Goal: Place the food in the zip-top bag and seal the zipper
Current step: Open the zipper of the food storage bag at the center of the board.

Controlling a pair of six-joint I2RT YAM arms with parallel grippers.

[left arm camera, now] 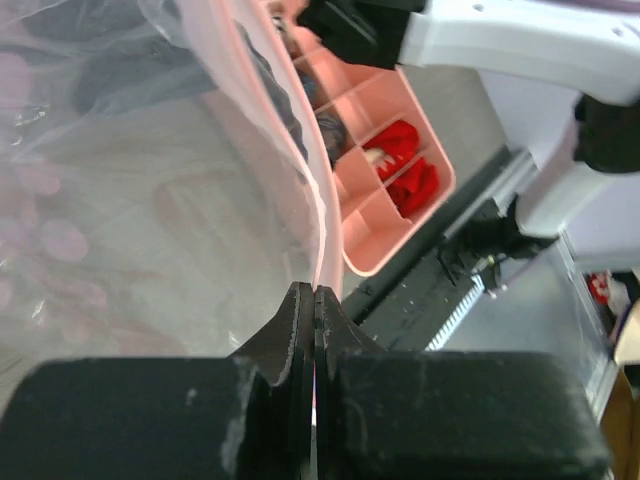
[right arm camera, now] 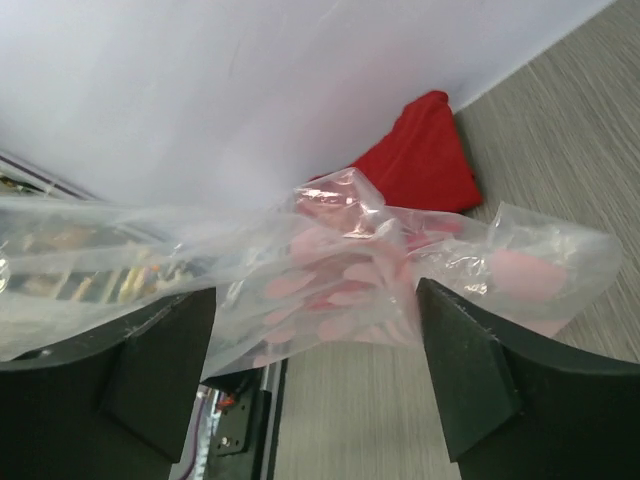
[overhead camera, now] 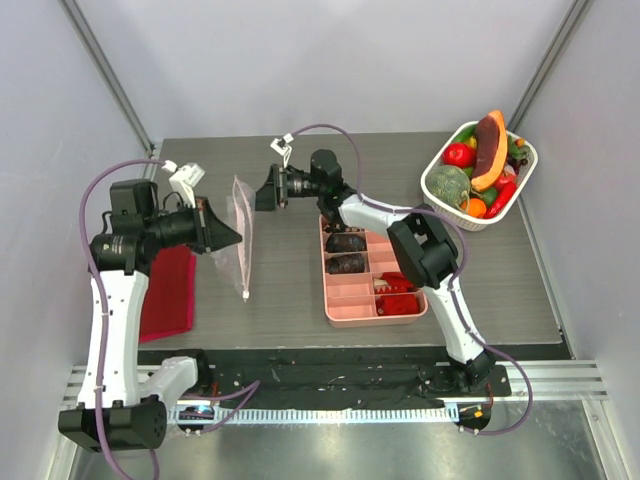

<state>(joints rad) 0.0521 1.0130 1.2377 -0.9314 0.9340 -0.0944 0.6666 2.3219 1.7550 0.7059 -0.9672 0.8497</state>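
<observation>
- Top external view: the grey table (overhead camera: 300,170) carries everything, and both arms reach over its left half.
- Pink compartment tray (overhead camera: 327,290) lies mid-table under the right arm, with dark lumps and red pieces in its cells.
- Zip-top bag (overhead camera: 243,235) stands upright and edge-on between the two grippers, just left of the tray. It is clear and crinkled with pale pink dots.
- Red cloth (overhead camera: 168,292) lies flat at the table's left edge, below the left arm.
- White basket (overhead camera: 432,190) sits at the far right corner, well apart from the bag.
- Food (overhead camera: 480,160) is piled in that basket: a red tomato, green pieces and an orange wedge show.
- Left gripper (left arm camera: 313,295) has its fingers pressed together, pinching the bag's edge.
- Right gripper (right arm camera: 315,330) has its fingers spread wide, with the bag's crumpled plastic lying between them. Whether either finger touches the plastic cannot be told.
- Zipper (left arm camera: 322,215) shows in the left wrist view as a pale strip. It curves up from the left fingertips along the bag's edge.
</observation>
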